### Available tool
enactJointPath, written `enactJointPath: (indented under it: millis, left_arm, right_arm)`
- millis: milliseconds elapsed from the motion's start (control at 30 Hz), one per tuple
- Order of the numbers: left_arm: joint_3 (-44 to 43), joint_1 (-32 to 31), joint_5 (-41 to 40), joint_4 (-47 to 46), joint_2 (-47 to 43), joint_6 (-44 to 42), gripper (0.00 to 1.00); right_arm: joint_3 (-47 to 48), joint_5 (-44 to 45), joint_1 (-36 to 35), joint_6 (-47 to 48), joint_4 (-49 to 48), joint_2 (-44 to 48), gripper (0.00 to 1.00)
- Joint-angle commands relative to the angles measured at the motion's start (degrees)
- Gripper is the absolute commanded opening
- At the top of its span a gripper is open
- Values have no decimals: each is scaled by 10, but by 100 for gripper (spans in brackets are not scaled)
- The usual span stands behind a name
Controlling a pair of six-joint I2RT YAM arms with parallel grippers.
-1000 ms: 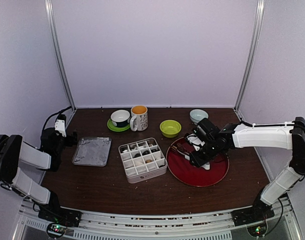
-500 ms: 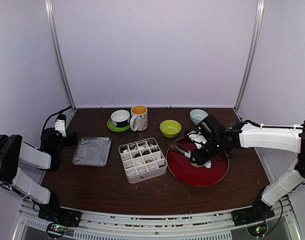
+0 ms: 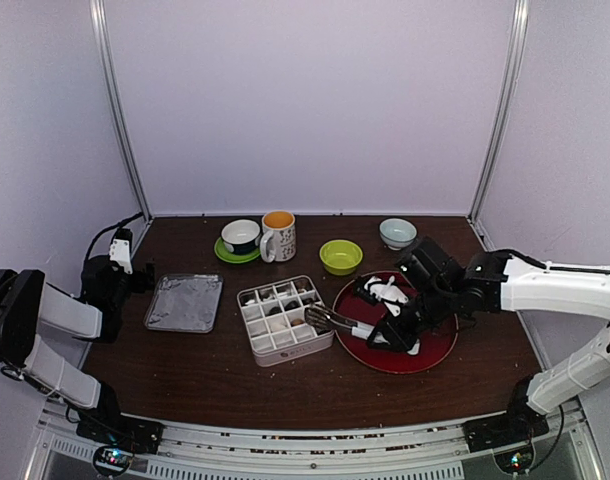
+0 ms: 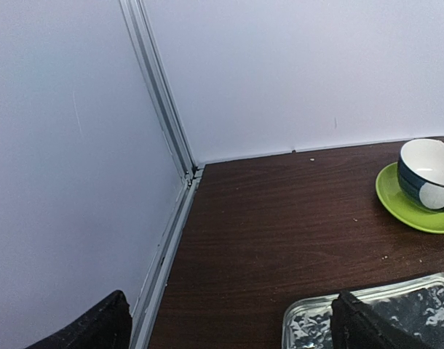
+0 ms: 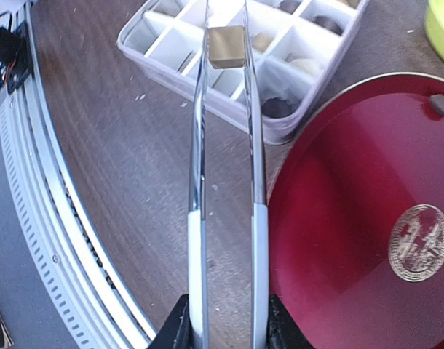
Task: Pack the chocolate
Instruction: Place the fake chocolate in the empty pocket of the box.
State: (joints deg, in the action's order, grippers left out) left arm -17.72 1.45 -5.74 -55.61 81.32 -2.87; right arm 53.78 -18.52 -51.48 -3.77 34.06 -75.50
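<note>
My right gripper (image 3: 390, 330) (image 5: 226, 320) is shut on metal tongs (image 3: 325, 320) (image 5: 196, 182). The tongs' tips pinch a brown cube chocolate (image 5: 227, 46) above the white compartment box (image 3: 273, 350) (image 5: 156, 67). Several chocolates, dark (image 5: 280, 107) and cream (image 5: 307, 65), lie in the box's compartments (image 3: 275, 310). A small grey-brown piece (image 5: 442, 104) lies on the red plate (image 3: 425, 345) (image 5: 338, 240). My left gripper (image 3: 140, 278) (image 4: 233, 334) is open and empty at the far left, by the foil tray (image 3: 185, 302) (image 4: 309, 327).
At the back stand a blue-white cup (image 3: 241, 238) on a green saucer (image 4: 426, 174), a patterned mug (image 3: 278, 235), a green bowl (image 3: 341, 256) and a pale blue bowl (image 3: 397, 232). White walls and metal posts close in the table.
My right arm has swung the tongs leftward from above the red plate to over the box's right side. The left arm has not moved.
</note>
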Motion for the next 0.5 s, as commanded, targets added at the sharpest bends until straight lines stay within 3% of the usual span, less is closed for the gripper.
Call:
enactJointPath:
  millis: [0, 467]
  left_arm:
    - [-13, 4, 5, -23, 3, 5, 98]
    - [-13, 4, 5, -23, 3, 5, 98]
  right_arm:
    - [25, -5, -24, 4, 3, -24, 22]
    - [44, 24, -32, -1, -3, -55, 31]
